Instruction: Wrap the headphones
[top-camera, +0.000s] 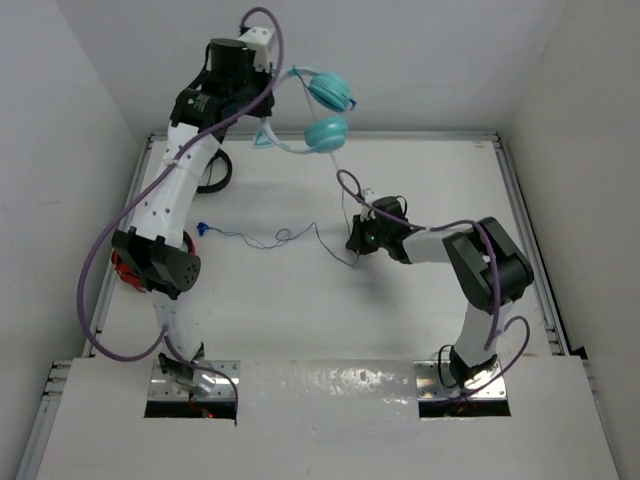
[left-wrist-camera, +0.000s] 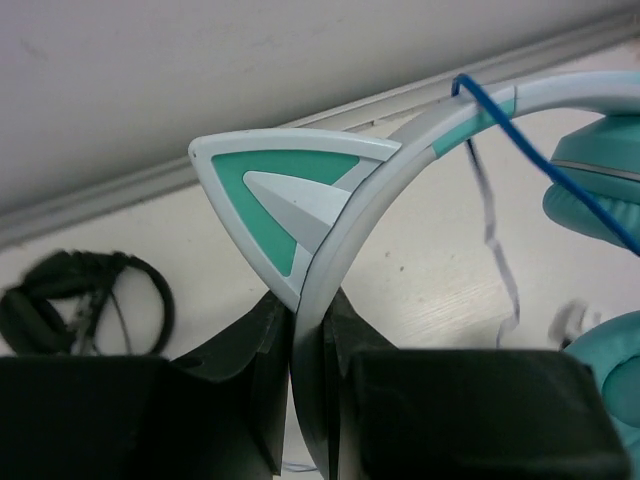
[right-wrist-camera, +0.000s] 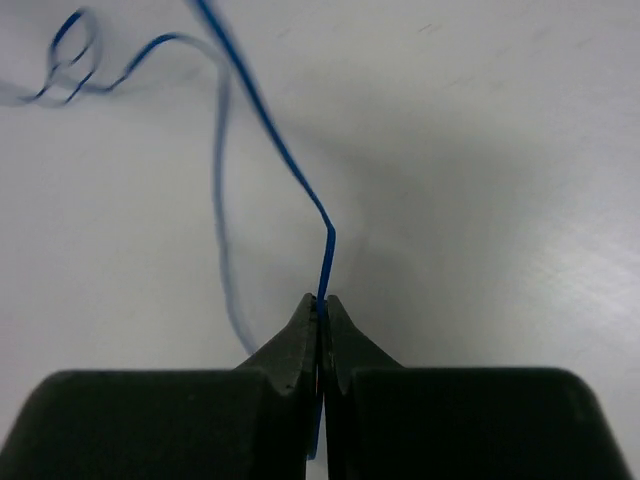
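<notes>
The teal headphones hang in the air at the back of the table, with two turquoise earcups and a pale headband with cat ears. My left gripper is shut on the headband, which stands between my fingers in the left wrist view. The thin blue cable drops from the headphones to my right gripper. That gripper is shut on the cable just above the table. The rest of the cable trails left across the table to the blue plug.
Black headphones lie at the back left, partly behind my left arm; they also show in the left wrist view. Red headphones lie at the left edge under the left arm. A raised rail borders the table.
</notes>
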